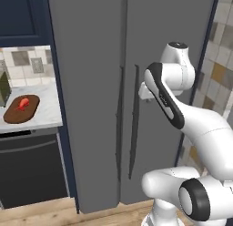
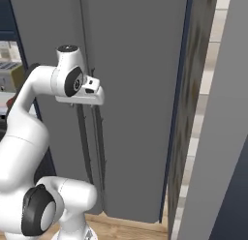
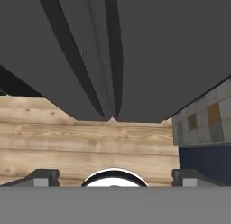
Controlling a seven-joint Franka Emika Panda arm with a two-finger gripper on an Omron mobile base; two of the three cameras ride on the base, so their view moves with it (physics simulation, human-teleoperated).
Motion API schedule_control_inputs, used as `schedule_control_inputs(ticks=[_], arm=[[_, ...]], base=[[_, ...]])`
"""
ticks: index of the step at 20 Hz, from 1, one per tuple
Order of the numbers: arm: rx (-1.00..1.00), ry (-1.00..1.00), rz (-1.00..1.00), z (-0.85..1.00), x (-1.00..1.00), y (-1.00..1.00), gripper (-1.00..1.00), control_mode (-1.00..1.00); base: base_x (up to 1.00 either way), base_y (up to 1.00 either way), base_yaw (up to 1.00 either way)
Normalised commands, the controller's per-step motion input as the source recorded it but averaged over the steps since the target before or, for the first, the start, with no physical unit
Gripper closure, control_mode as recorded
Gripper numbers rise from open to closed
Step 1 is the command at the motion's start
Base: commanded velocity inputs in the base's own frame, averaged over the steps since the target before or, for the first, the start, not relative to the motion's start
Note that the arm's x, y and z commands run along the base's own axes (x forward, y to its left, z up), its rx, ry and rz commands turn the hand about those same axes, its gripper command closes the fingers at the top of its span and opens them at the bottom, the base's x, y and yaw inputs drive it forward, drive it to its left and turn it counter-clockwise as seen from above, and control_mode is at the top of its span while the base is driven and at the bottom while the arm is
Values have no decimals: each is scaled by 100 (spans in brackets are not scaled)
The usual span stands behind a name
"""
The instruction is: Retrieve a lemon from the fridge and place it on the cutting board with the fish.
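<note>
Your claw (image 3: 115,178) (jaws wide, empty) sits just before the shut fridge (image 1: 91,84), its upright handles (image 1: 134,120) dead ahead.

The arm is raised, elbow bent, hand (image 3: 115,178) empty, fingers spread wide.

Left of the fridge (image 1: 95,106) — a counter (image 1: 48,112), bearing the cutting board (image 1: 18,113) — on it, the fish (image 1: 22,103).
</note>
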Motion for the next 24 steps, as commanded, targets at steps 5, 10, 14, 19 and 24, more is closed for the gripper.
schedule_control_inputs(ticks=[5, 10, 14, 19, 24], arm=[[0, 0, 0, 0, 0, 0, -100, 100], [0, 0, 0, 0, 0, 0, -100, 100], [0, 0, 0, 0, 0, 0, -100, 100], [0, 0, 0, 0, 0, 0, -100, 100], [0, 0, 0, 0, 0, 0, -100, 100]], base=[[-15, 46, 2], [-2, 45, -2], [0, 14, -7], [0, -27, -2], [0, -4, 0]])
